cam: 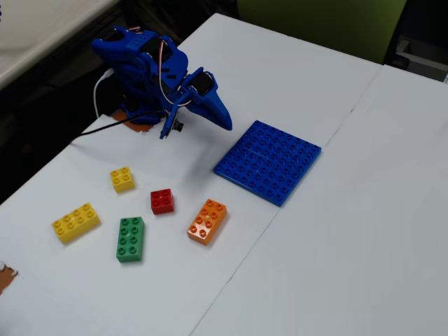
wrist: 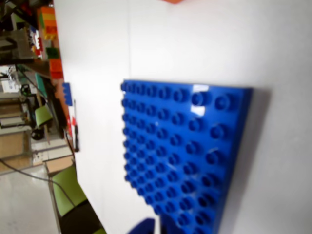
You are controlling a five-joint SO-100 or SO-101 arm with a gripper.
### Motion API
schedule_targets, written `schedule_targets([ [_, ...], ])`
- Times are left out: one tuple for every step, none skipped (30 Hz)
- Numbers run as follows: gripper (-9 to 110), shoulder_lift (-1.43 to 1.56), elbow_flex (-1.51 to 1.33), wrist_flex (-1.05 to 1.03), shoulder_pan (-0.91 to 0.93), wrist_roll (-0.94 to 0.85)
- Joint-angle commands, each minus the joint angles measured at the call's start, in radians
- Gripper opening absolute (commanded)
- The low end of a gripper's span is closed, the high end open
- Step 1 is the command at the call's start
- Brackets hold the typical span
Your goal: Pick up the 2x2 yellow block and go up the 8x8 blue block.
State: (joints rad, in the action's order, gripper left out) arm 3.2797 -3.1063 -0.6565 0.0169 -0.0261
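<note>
Yellow 2x2 block [cam: 122, 179], blue baseplate [cam: 269, 162]

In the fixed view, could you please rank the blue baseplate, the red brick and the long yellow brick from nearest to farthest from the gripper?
From the gripper:
1. Blue baseplate, just right of it.
2. Red brick, below-left.
3. Long yellow brick, far left.

1. The 2x2 yellow block [cam: 122, 179] has bare bench [cam: 336, 245] on every side, open from above.
2. Closest clutter: red brick [cam: 162, 201] and green brick [cam: 130, 239], both apart from it.
3. The 8x8 blue block [cam: 268, 162] has nothing on its studs.
</note>
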Motion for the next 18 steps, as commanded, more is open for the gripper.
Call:
schedule_targets([
  [0, 0.041, -0.043, -0.002, 0.002, -0.009],
  [0, 0.041, -0.043, -0.002, 0.002, -0.009],
  [0, 0.041, -0.043, -0.002, 0.002, -0.009],
  [0, 0.041, -0.043, -0.002, 0.002, -0.009],
  [0, 0.041, -0.043, -0.002, 0.002, -0.009],
  [0, 0.041, -0.043, -0.002, 0.002, -0.009],
  [0, 0.041, -0.043, -0.002, 0.002, -0.009],
  [0, 0.041, -0.043, -0.002, 0.002, -0.009],
  [0, 0.041, -0.043, -0.002, 0.002, -0.009],
  [0, 0.041, -0.043, -0.002, -0.005, -0.009],
  [0, 0.041, -0.043, -0.002, -0.012, -0.018],
  [0, 0.041, -0.043, -0.002, -0.014, -0.021],
  [0, 0.041, -0.043, 0.005, -0.014, -0.025],
  [0, 0.041, -0.043, 0.018, -0.014, -0.041],
  [0, 0.04, -0.04, 0.034, -0.015, -0.087],
  [0, 0.034, -0.034, 0.055, -0.02, -0.16],
  [0, 0.026, -0.023, 0.071, -0.02, -0.202],
  [0, 0.012, -0.003, 0.075, -0.017, -0.207],
])
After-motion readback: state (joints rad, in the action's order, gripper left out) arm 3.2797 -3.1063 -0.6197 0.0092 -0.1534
